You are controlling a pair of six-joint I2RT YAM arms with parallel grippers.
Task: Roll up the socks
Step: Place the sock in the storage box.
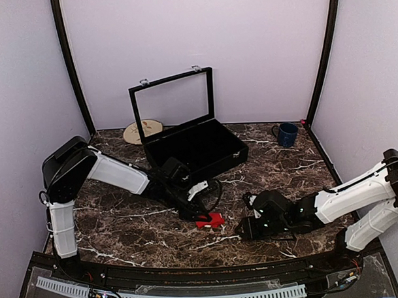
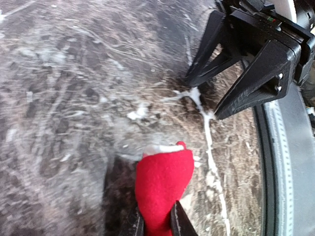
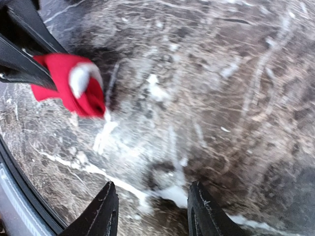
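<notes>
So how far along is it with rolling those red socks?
Mostly done, it seems: the socks already look bundled into a compact red lump, white cuff showing. In hand: the left pincer is shut on that bundle. The right pincer stands open, apart from it. Left: still holding on.

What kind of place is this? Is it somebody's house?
Probably not: it looks like a robot test booth. A left arm and right arm stand at a marble table, and plain walls close it in.
</notes>
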